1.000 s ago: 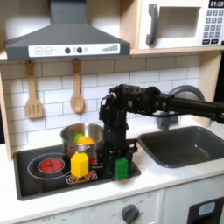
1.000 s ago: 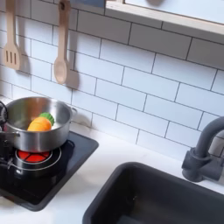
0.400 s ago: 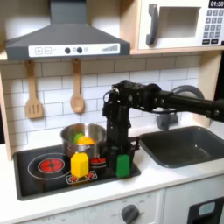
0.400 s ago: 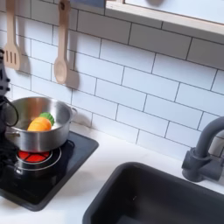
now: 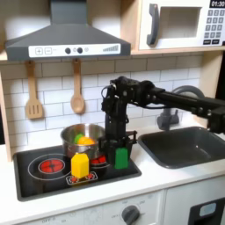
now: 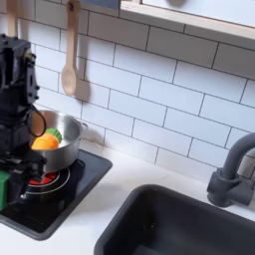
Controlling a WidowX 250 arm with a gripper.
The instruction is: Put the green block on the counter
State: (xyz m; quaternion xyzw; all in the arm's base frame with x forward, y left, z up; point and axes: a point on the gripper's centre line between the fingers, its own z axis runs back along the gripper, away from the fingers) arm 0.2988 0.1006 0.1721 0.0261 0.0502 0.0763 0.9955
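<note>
- In the first exterior view, the black robot gripper (image 5: 122, 151) points straight down, its fingers clamped on the small solid green block (image 5: 122, 158).
- The green block hangs at the gripper's six o'clock, over the black stovetop (image 5: 53, 180) with red burners, near that stovetop's edge at three o'clock.
- The yellow block (image 5: 80, 166) stands at the green block's nine o'clock, apart from it.
- The steel pot (image 5: 81, 140) sits at about ten o'clock from the gripper.
- The flat white counter (image 5: 167, 177) lies at about four o'clock from the green block, not touching it.
- In the second exterior view, the arm (image 6: 17, 90) stands just in front of the pot.
</note>
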